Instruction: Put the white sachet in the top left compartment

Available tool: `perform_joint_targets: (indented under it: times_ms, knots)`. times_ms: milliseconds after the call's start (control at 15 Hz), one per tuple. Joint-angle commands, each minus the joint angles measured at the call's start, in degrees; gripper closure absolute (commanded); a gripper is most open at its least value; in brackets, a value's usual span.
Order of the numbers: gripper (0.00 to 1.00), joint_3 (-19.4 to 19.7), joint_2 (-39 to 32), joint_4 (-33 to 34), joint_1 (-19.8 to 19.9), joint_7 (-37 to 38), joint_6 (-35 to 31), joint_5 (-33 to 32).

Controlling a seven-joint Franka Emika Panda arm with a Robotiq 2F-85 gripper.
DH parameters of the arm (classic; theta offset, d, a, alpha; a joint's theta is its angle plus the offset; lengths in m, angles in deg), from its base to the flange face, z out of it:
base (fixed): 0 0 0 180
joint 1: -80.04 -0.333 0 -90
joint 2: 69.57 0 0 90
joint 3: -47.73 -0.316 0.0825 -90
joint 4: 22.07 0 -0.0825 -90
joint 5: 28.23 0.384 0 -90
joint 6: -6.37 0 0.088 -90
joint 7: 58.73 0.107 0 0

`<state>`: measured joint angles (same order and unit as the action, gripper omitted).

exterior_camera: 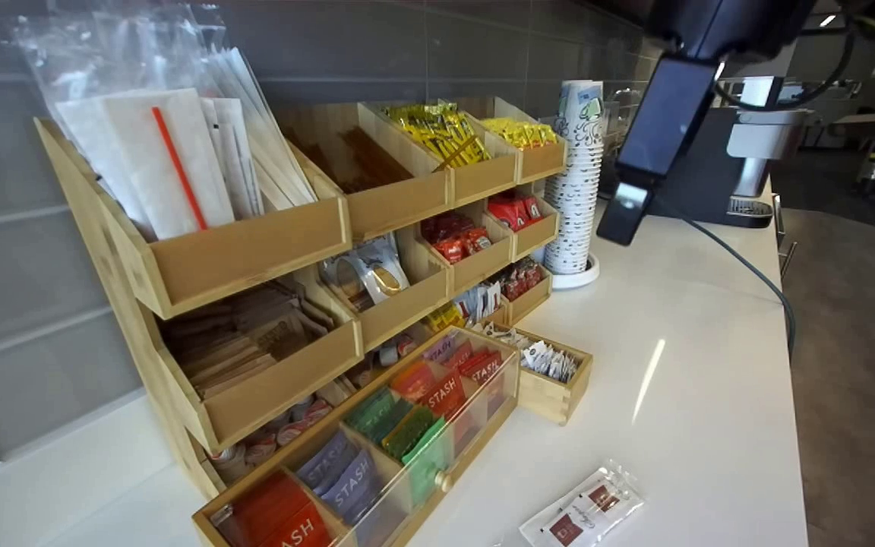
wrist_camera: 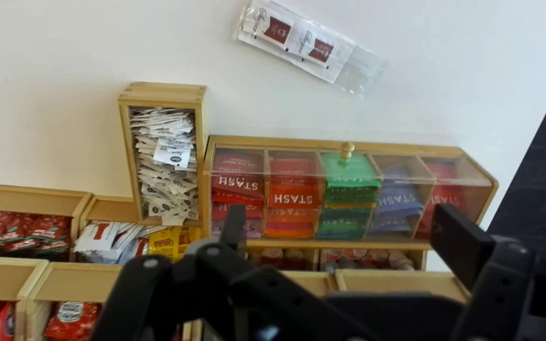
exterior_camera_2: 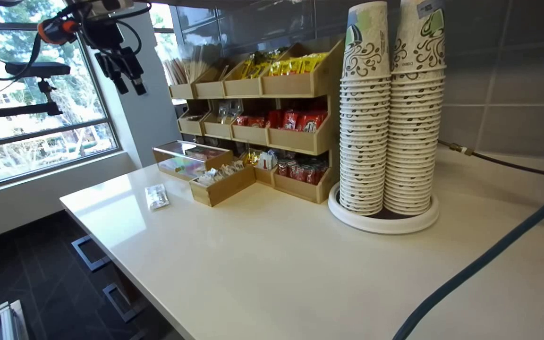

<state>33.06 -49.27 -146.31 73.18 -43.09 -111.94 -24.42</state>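
Both exterior views share the rack (exterior_camera: 404, 311) from opposite ends; the wrist view looks seemingly downward past the pincer (wrist_camera: 341, 225).

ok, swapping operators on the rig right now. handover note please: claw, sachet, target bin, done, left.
Claw: open, holding nothing, raised off the counter.
Sachet: lying flat on the counter, apart from the tea box; one end of its clear wrapper looks empty.
Top left bin: sachet not in it; tall white packets stand there, so the fit may be snug.
Done: no part of the pick or place.
Left: grasp the sachet, lift it over the bin's front board, lower it in, release.
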Motion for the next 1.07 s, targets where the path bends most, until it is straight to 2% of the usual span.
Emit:
perform_joint_targets:
  times_ms: [0,267,667,867,933,1000]
  knots:
    - [0.0,-1.59,-4.14,-0.59,-2.85,-5.04,-0.67,-3.15]
    - [0.0,-3.13,-9.62,-0.83,-5.38,-10.26,-1.41,-7.55]
    - [0.0,-3.18,-19.42,-0.41,-7.18,-15.45,-3.46,-14.87]
    - [0.0,-2.79,-23.72,0.31,-7.59,-15.94,-6.07,-16.51]
    - [0.0,-2.56,-20.83,-1.34,-7.59,-15.42,-4.61,-14.43]
    - [0.0,-2.49,-22.09,-1.19,-7.66,-15.44,-5.4,-14.79]
